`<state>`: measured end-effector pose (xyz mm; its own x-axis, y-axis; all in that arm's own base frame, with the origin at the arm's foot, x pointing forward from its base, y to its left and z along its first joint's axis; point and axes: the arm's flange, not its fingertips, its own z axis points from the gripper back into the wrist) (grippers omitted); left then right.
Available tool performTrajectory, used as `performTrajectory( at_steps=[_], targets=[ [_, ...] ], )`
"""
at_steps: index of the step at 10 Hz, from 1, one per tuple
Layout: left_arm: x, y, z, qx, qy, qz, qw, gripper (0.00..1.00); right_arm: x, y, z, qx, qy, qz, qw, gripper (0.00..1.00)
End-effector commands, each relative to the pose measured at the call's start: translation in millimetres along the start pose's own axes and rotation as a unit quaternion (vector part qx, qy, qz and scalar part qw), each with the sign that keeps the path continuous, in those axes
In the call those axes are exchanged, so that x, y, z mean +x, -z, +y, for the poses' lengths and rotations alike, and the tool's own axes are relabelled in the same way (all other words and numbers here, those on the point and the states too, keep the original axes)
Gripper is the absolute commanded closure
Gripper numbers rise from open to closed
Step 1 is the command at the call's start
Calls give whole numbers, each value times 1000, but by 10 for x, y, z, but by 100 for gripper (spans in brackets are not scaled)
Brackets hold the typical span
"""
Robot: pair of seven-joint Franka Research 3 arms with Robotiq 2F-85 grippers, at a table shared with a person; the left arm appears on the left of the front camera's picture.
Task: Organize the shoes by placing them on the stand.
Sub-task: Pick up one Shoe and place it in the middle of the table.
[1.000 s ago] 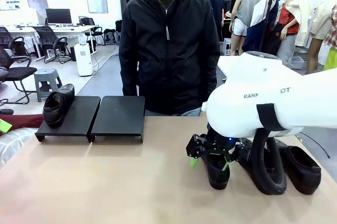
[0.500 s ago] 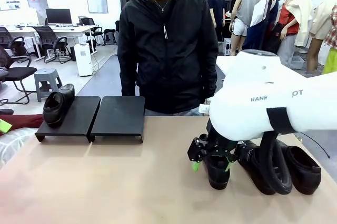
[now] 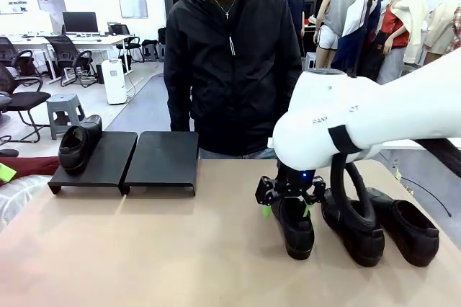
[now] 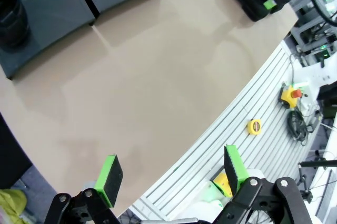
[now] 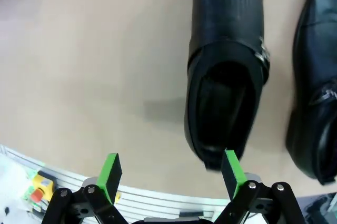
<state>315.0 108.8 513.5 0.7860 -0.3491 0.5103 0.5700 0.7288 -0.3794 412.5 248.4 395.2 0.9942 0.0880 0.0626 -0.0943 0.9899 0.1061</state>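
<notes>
Right gripper [image 3: 287, 205], jaws spread, hangs just above 1 shoe [image 3: 297, 229].

The scene is brightly and evenly lit. A soft shadow is cast beside the glossy black leather slip-on shoe [image 5: 226, 50] on the matte beige table [image 5: 79, 50]. Straight edges are bowed in the wrist views.

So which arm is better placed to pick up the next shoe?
The right. The right fingers hang open over the heel end of the shoe beneath them; the left fingers, also open, are across the table, with the loose shoes far off.
</notes>
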Motion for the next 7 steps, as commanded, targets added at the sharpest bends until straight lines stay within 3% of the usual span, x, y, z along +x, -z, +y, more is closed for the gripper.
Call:
performTrajectory(
  at_steps=[1, 3, 7],
  targets=[
    [-27, -17, 21, -2, 11, 2, 1000, 0, 256, 200, 142, 5, 30, -2, 1000, 0],
    [-27, -17, 21, -2, 11, 2, 1000, 0, 432, 441, 136, -25, 63, -27, 997, 0],
    [-27, -17, 21, -2, 11, 2, 1000, 0, 510, 672, 92, -24, 77, -32, 996, 0]
  ],
)
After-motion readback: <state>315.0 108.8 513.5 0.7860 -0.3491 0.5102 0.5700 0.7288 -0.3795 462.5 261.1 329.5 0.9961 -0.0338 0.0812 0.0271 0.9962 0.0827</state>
